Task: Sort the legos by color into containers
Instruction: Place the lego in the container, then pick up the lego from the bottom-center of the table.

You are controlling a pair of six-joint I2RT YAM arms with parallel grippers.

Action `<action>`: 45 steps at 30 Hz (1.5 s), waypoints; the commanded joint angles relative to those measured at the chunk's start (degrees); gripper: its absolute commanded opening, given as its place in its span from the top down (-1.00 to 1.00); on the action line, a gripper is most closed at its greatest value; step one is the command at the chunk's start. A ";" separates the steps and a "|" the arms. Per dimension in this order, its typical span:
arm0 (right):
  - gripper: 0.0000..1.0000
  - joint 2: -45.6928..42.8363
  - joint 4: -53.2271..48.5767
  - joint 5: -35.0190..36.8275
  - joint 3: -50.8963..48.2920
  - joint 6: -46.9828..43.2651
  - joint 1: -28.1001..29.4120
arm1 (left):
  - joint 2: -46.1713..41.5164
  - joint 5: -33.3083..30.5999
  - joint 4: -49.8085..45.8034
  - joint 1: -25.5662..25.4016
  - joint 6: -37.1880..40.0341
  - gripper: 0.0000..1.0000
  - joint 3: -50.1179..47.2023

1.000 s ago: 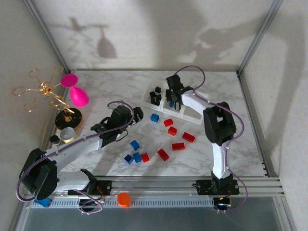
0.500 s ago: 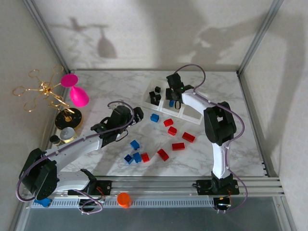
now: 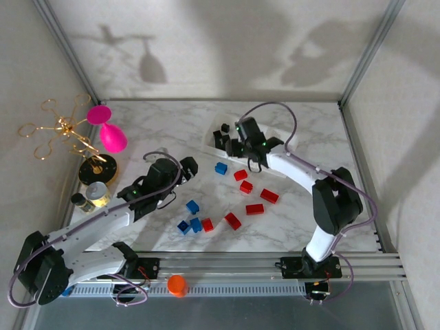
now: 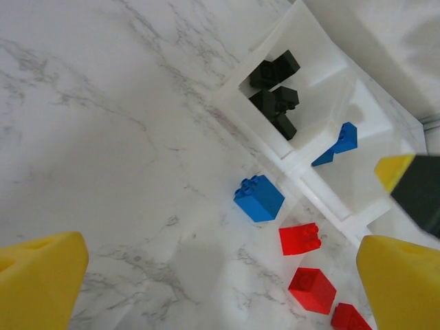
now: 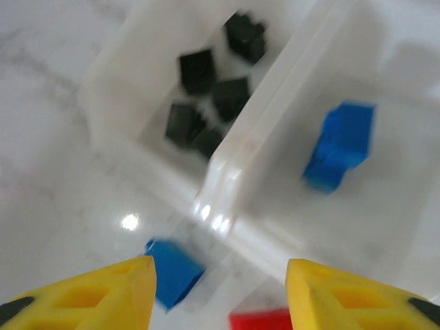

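Yellow-tipped, the right gripper [image 5: 216, 282] hangs part open and empty over the white tray [image 5: 230, 161]. The left gripper [image 4: 220, 275] gapes wide, holding nothing. Black bricks [image 5: 210, 96] lie in the tray's 10 o'clock compartment, two blue bricks [image 5: 340, 144] in the middle one; red bricks [image 3: 246, 187] lie loose at 6 o'clock of it.

No legible text, label, brand mark, number or sign on the legos [image 4: 259, 198], the containers [image 4: 292, 163] or the marble table [image 4: 103, 103].

Marble table [image 3: 172, 124] — white tray [image 4: 297, 167], loose red and blue legos [image 3: 254, 209]
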 commanded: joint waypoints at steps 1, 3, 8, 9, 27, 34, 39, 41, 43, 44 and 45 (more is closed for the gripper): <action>-0.09 -3.81 0.68 -2.60 -3.70 0.03 4.82 | -4.58 -2.19 -4.19 0.59 -2.49 -0.99 -2.62; -0.13 -5.44 1.29 -3.17 -6.03 -0.05 7.66 | -7.28 -2.46 -5.44 0.58 -3.29 -0.99 -3.81; -0.20 -7.23 3.56 -5.09 -10.83 0.48 14.35 | -12.75 -3.86 -10.05 0.59 -4.48 -0.99 -5.28; -0.21 -7.18 4.29 -5.44 -11.56 0.54 15.70 | -13.66 -4.21 -11.08 0.59 -4.81 -0.99 -5.48; -0.36 8.49 5.77 1.67 -4.66 -0.03 29.38 | -23.10 -8.30 -19.59 0.59 -7.40 -0.99 -7.26; -0.30 12.25 4.88 2.73 -1.82 -0.37 29.35 | -23.36 -8.68 -19.69 0.55 -7.39 -0.99 -7.30; -0.21 14.42 3.56 4.07 0.11 -0.03 29.36 | -23.24 -8.88 -19.35 0.59 -7.26 -0.99 -7.44; -0.17 14.92 3.55 3.97 0.25 0.04 29.40 | -23.10 -8.98 -19.34 0.67 -7.23 -0.99 -7.44; -0.11 15.16 3.53 4.03 0.30 0.35 29.42 | -23.08 -8.90 -19.24 0.68 -7.22 -0.99 -7.46; -0.07 15.25 3.46 4.04 0.38 0.33 29.37 | -23.02 -8.87 -19.08 0.68 -7.22 -0.99 -7.43; -0.03 15.32 3.46 3.98 0.35 0.34 29.37 | -22.94 -8.94 -19.09 0.69 -7.22 -0.99 -7.48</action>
